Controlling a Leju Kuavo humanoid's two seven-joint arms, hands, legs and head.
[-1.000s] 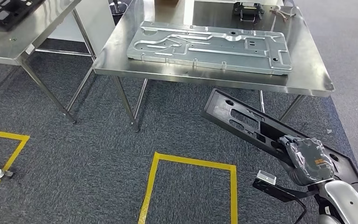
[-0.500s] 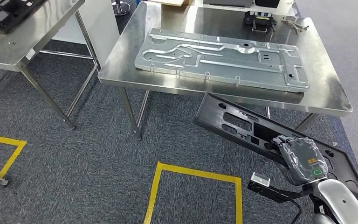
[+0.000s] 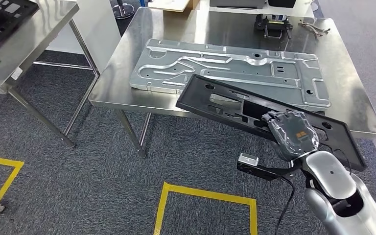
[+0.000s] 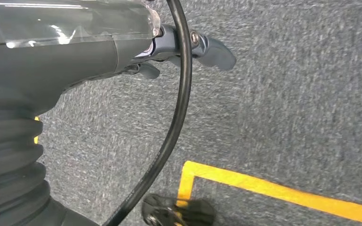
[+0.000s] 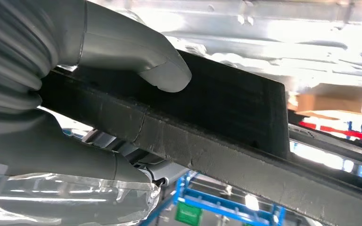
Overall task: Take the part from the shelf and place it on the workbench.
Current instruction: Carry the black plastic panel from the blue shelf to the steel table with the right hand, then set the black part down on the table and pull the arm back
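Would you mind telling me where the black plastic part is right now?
In the head view, the black plastic part is held by the right hand, right of centre, its far end over the workbench edge and the metal panel.

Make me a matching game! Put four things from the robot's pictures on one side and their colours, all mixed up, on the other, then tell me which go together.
Things:
1. long plastic part held by the right robot hand
2. big stamped plate lying on the workbench
3. tape lines on the floor
4. carpet

Colours:
A. yellow
B. dark speckled grey
C. black
D. shiny silver

Pairs: 1-C, 2-D, 3-A, 4-B
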